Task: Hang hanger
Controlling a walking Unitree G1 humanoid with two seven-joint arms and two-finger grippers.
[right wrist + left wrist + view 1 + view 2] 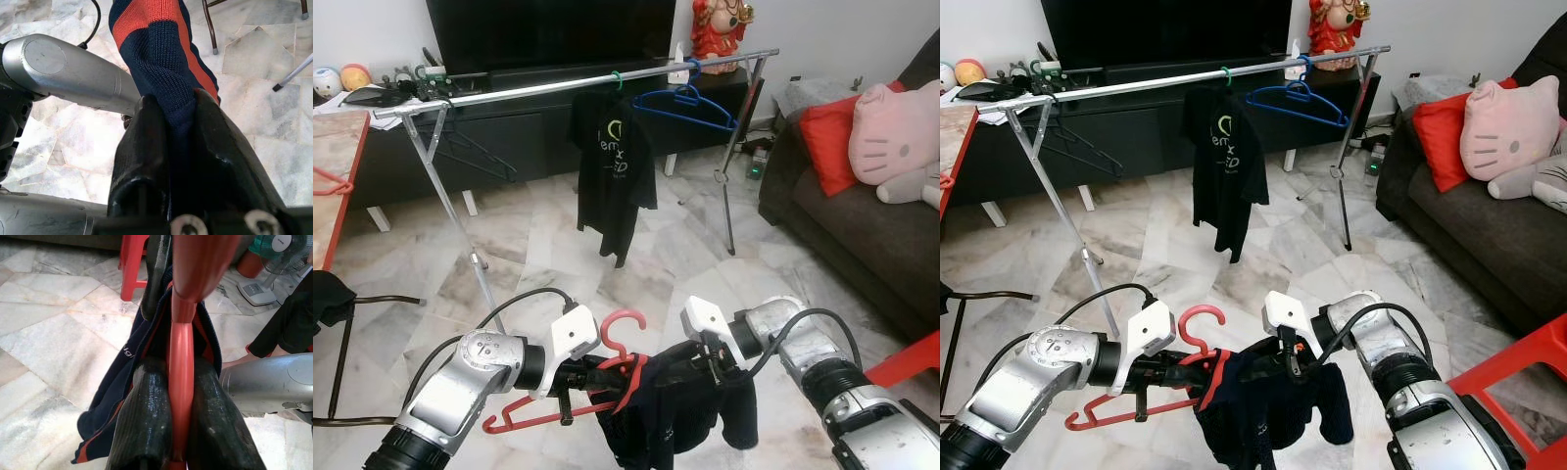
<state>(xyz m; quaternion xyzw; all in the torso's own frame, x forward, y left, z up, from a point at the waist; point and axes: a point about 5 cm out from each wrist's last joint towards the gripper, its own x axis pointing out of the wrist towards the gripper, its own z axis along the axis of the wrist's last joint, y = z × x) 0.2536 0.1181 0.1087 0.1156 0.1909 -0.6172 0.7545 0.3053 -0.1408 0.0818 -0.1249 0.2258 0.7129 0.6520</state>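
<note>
Red plastic, the hanger (597, 377) is held low in front of the robot, well short of the rail (578, 86), with its hook curling upward and its bar running out to the robot's left. The left gripper (592, 374) is closed on it: in the left wrist view the two black fingers (146, 426) press against either side of the red stem. A dark navy garment (671, 411) with orange trim is draped over the hanger and sags below it. The right gripper (710, 370) pinches that cloth; the right wrist view shows the navy and orange knit squeezed tight between its fingers (146, 147). Beyond the arms, across a marble floor (548, 245), the silver rail stands on slanted legs in front of a dark TV cabinet (509, 127). On the rail hang a black T-shirt (615, 166) near the middle, a blue hanger (690, 103) towards the right end and a black hanger (475, 152) towards the left. A sofa (862, 215) with a red cushion (827, 137) and a pink plush (896, 132) sits at the right.
</note>
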